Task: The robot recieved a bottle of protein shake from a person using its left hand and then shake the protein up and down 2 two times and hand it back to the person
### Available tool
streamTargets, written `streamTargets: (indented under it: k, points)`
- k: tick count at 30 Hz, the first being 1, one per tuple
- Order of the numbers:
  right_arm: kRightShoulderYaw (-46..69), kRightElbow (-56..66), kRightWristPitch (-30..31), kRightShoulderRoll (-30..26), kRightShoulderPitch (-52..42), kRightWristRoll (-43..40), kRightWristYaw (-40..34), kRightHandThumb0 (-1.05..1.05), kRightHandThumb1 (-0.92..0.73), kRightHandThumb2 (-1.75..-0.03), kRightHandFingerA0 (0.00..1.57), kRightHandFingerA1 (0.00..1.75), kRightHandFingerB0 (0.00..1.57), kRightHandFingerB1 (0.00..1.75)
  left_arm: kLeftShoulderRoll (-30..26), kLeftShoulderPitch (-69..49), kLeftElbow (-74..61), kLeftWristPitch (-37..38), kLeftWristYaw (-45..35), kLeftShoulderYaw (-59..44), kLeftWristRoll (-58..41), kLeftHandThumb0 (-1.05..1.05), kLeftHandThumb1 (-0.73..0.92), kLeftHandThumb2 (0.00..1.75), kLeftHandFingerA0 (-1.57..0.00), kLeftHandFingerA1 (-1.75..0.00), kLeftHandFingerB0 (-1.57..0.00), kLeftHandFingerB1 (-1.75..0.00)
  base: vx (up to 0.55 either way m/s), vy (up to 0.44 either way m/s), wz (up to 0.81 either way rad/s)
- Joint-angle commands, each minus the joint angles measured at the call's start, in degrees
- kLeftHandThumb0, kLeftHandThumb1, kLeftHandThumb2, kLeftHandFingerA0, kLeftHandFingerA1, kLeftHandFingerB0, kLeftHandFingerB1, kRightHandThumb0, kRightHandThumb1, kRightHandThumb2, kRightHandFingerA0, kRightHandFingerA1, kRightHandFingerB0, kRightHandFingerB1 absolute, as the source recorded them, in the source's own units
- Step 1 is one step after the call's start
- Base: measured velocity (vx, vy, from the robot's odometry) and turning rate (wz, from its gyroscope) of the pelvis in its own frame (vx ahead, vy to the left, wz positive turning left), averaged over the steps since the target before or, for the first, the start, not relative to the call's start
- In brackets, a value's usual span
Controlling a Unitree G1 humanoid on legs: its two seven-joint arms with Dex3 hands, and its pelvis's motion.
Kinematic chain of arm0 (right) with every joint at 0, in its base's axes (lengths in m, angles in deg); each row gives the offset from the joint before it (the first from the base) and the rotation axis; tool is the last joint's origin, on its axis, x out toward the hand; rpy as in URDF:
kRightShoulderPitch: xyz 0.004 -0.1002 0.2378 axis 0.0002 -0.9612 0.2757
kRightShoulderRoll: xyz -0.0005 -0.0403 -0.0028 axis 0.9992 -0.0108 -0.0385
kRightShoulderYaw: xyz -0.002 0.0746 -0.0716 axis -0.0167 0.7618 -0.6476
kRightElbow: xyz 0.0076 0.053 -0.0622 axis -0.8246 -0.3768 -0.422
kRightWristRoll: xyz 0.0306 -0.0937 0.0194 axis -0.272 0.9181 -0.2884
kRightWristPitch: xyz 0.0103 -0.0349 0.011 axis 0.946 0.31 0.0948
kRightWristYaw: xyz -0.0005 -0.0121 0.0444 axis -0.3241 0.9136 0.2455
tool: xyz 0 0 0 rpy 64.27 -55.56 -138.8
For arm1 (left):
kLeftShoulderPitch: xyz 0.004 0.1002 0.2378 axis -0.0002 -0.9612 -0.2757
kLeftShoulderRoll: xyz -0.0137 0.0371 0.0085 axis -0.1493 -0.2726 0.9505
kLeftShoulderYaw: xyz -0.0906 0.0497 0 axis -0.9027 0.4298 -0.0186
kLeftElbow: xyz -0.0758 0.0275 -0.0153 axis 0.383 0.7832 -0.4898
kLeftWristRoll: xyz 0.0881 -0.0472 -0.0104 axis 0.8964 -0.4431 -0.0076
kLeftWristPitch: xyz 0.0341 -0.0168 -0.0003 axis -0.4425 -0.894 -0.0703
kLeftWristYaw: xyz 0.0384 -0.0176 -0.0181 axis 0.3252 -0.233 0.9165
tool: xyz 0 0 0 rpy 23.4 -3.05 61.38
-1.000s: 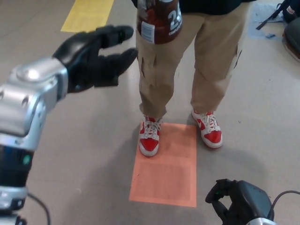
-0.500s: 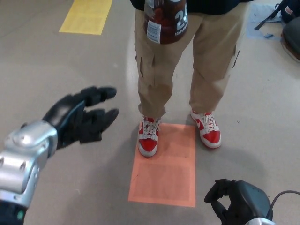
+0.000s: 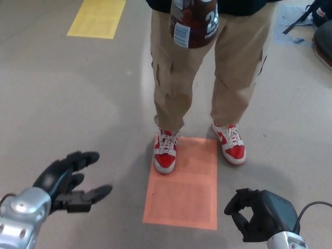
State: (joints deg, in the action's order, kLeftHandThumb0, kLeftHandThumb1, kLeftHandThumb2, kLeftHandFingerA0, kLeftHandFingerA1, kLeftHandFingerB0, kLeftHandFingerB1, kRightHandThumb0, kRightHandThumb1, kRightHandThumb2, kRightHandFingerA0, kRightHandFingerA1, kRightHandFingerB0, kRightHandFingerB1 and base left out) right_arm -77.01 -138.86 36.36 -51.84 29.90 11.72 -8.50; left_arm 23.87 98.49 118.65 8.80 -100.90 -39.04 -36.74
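The brown protein shake bottle (image 3: 194, 22) with a white label is at the top centre, held up in front of a person in tan trousers (image 3: 207, 72); the holding hand is out of frame. My left hand (image 3: 70, 182) is low at the lower left, open, fingers spread, holding nothing, far below and left of the bottle. My right hand (image 3: 257, 212) is at the bottom right with its fingers curled in, holding nothing.
The person stands in red and white sneakers (image 3: 166, 151), partly on an orange floor patch (image 3: 184, 187). A yellow floor marking (image 3: 97, 18) lies at the top left. Dark items (image 3: 321, 26) sit at the top right edge.
My left hand has dropped from bottle height near the top left down to the lower left, staying open. The bottle has shifted slightly right. The right hand has barely moved.
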Motion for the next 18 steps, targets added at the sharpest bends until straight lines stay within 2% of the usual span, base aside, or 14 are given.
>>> streamTargets:
  k: [1, 3, 4, 8, 9, 10, 12, 13, 14, 15, 16, 18]
  points:
    - [1.32, -0.28, 0.92, -1.60, 1.81, -0.90, 1.19, -0.47, -0.50, -1.15, 1.04, 0.93, 0.97, 0.82, -4.75, -2.34, 19.94, 31.02, 21.19, 7.68, 18.23, -0.36, 0.47, 0.64, -0.34, -0.42, -0.15, -0.34, 0.00, 0.000, 0.00]
    - [1.46, -0.31, 1.22, -1.71, 2.18, -0.99, 1.26, -0.48, -0.49, -1.15, 1.03, 0.98, 0.93, 0.87, -4.69, -1.10, 21.82, 31.69, 23.37, 9.09, 19.42, -0.36, 0.47, 0.64, -0.34, -0.42, -0.15, -0.34, 0.00, 0.000, 0.00]
    - [1.53, -0.30, 1.26, -1.87, 2.34, -1.00, 1.12, -0.48, -0.49, -1.14, 1.06, 0.94, 0.96, 0.80, -4.50, -0.42, 22.62, 31.81, 23.92, 9.59, 19.72, -0.37, 0.48, 0.64, -0.34, -0.42, -0.15, -0.34, 0.00, 0.000, 0.00]
    - [1.71, -0.28, 1.51, -2.12, 2.27, -1.12, 1.32, -0.49, -0.52, -1.11, 0.98, 0.83, 0.96, 0.79, -3.95, 1.01, 26.00, 33.00, 26.01, 11.23, 20.33, -0.40, 0.48, 0.66, -0.34, -0.42, -0.14, -0.34, 0.00, 0.000, 0.00]
    - [1.67, -0.25, 1.53, -2.19, 2.25, -1.03, 1.16, -0.48, -0.49, -1.15, 0.99, 0.93, 0.93, 0.86, -3.76, 1.28, 26.99, 33.59, 26.36, 11.44, 20.26, -0.39, 0.48, 0.65, -0.34, -0.42, -0.13, -0.34, 0.00, 0.000, 0.00]
    - [1.68, -0.24, 1.37, -2.27, 2.21, -1.01, 1.08, -0.47, -0.50, -1.14, 1.05, 0.90, 0.98, 0.77, -3.60, 1.39, 27.60, 33.89, 26.88, 11.70, 20.38, -0.38, 0.49, 0.66, -0.34, -0.42, -0.13, -0.34, 0.00, 0.000, 0.00]
    - [1.72, -0.21, 0.96, -2.46, 2.12, -0.96, 0.90, -0.47, -0.50, -1.13, 1.06, 0.91, 0.98, 0.77, -3.32, 1.68, 28.87, 34.52, 28.22, 12.44, 20.81, -0.39, 0.49, 0.66, -0.35, -0.42, -0.13, -0.34, 0.00, 0.000, 0.00]
    - [1.77, -0.21, 0.96, -2.48, 2.18, -0.95, 0.88, -0.47, -0.51, -1.13, 1.06, 0.91, 0.98, 0.78, -3.35, 2.00, 29.45, 34.90, 28.68, 12.87, 21.14, -0.34, 0.58, 0.58, -0.38, -0.36, -0.14, -0.28, 0.00, 0.000, 0.00]
    - [1.81, -0.23, 1.07, -2.46, 2.29, -0.97, 0.90, -0.47, -0.51, -1.13, 1.06, 0.91, 0.98, 0.78, -3.44, 2.29, 29.80, 35.14, 28.88, 13.21, 21.38, -0.34, 0.58, 0.58, -0.38, -0.36, -0.14, -0.28, 0.00, 0.000, 0.00]
    - [2.00, -0.26, 1.51, -2.30, 2.54, -1.18, 1.46, -0.49, -0.51, -1.13, 1.01, 0.87, 0.97, 0.80, -3.45, 2.80, 30.38, 35.46, 28.27, 13.37, 21.11, -0.42, 0.50, 0.68, -0.31, -0.42, -0.11, -0.34, 0.00, 0.000, 0.00]
    - [2.07, -0.27, 1.55, -2.26, 2.79, -1.21, 1.52, -0.48, -0.49, -1.15, 1.00, 0.93, 0.94, 0.85, -3.48, 3.21, 30.80, 35.60, 28.29, 13.48, 21.05, -0.44, 0.51, 0.69, -0.31, -0.42, -0.11, -0.34, 0.00, 0.000, 0.00]
    - [2.05, -0.28, 1.52, -2.20, 3.16, -1.10, 1.35, -0.48, -0.49, -1.14, 1.00, 0.93, 0.93, 0.85, -3.66, 3.92, 31.52, 35.66, 28.59, 13.97, 21.39, -0.45, 0.52, 0.70, -0.30, -0.42, -0.11, -0.34, 0.00, 0.000, 0.00]
